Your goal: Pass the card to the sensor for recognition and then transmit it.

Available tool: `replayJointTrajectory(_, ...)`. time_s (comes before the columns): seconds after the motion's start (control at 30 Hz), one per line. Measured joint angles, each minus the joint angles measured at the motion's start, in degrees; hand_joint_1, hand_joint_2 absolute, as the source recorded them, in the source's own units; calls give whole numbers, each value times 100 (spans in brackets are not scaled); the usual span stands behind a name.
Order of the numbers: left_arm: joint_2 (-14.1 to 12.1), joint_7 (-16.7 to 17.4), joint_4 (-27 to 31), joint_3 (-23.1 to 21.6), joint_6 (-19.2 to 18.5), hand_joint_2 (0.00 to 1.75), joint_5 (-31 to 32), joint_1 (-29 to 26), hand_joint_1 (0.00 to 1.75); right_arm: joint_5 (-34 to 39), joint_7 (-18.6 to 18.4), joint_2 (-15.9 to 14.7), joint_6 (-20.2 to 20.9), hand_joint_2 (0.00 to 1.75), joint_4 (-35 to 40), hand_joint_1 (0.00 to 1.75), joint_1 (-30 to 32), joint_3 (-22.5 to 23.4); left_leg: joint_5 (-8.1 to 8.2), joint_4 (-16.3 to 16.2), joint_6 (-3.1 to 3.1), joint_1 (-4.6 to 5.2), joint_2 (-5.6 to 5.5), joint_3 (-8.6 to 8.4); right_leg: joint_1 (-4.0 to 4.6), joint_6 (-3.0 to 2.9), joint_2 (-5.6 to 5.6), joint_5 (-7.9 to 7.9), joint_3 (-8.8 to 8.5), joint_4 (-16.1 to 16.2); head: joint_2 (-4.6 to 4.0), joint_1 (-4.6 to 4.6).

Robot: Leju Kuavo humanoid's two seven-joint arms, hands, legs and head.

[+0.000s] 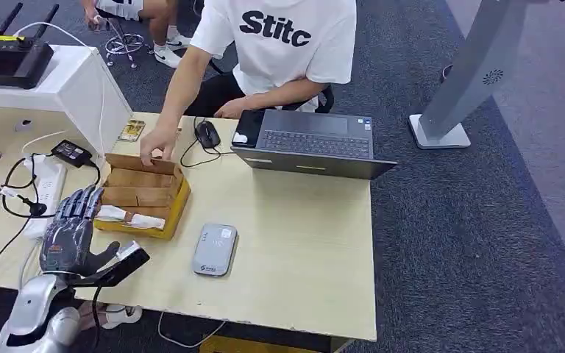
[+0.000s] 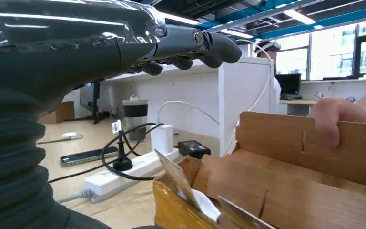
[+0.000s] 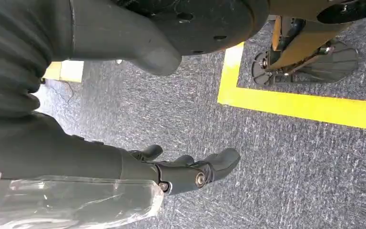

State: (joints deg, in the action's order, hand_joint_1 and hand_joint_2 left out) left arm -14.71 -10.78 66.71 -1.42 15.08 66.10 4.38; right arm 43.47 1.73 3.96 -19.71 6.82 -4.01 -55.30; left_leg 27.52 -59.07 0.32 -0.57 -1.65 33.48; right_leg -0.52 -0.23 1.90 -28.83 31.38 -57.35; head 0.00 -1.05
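Right now my left hand (image 1: 70, 228) hovers empty, fingers spread, just beside the cardboard box (image 1: 143, 193) holding the cards (image 1: 131, 218) on the bench (image 1: 294, 243); my right hand (image 3: 190, 171) hangs empty, fingers loosely apart, above the carpet (image 3: 290, 167); a person's hand (image 1: 158, 145) grips the box's rim

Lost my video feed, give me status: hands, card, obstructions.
Left hand open beside box, holding nothing. Right hand hanging, empty. Cards in box. Person's hand on box rim.
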Motion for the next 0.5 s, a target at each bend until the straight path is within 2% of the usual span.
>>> replayJointTrajectory(0.5,146,50,-448,-190,24,175,76,261,0,-28,-9,0,9,175,0,0,-15,-90,0,0,0,0,0,0,0,0,-1,0,0,0,0,0)
